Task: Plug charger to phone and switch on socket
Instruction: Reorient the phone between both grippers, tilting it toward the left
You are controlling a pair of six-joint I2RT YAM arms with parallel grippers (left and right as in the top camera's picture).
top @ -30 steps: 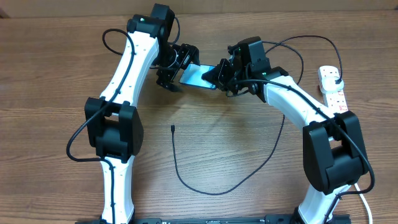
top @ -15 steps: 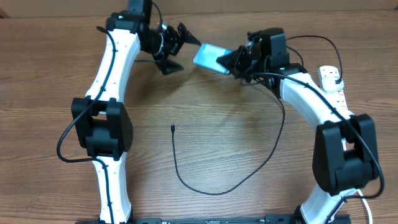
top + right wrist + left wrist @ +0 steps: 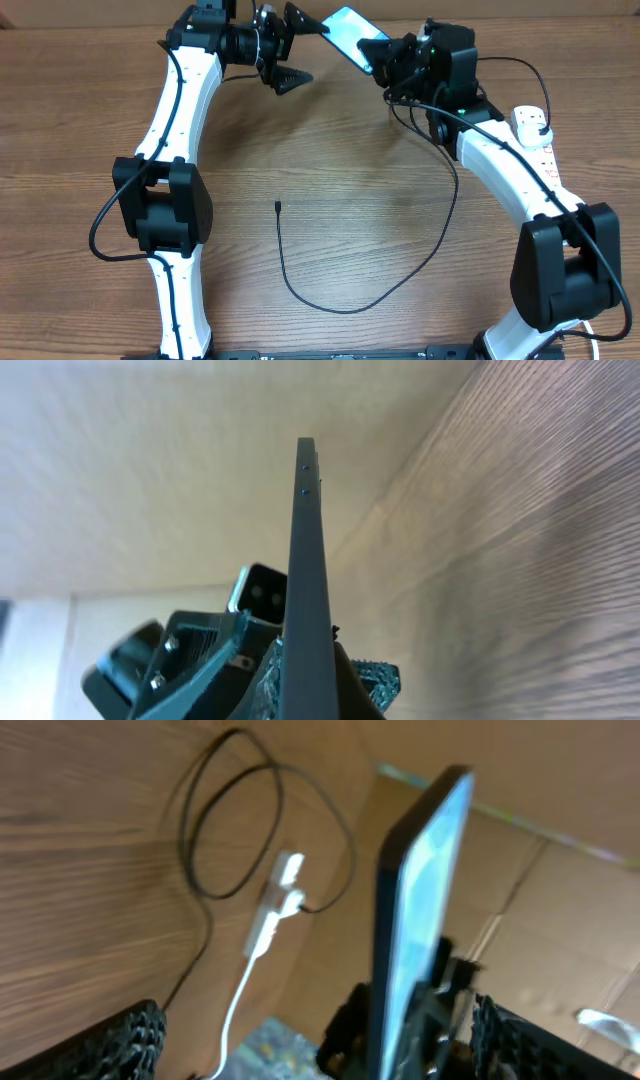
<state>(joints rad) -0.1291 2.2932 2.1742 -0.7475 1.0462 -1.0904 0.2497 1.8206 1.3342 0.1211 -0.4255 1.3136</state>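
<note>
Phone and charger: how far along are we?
Done: the right claw is shut on the phone, held off the table. In hand: the open left claw hovers beside it. Left: the charger tip lies loose on the table; plugging it in and switching the socket remain.

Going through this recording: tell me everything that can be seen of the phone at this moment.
The phone is a slim rectangle with a dark edge and a lit light-blue screen. It is held off the table, raised and tilted near the far side, with the screen toward the overhead camera. The right gripper is shut on one end. The right wrist view shows its thin dark edge with two small holes. The open left gripper faces the free end, apparently without touching. Nothing is plugged in: the charger tip lies on the table.
</note>
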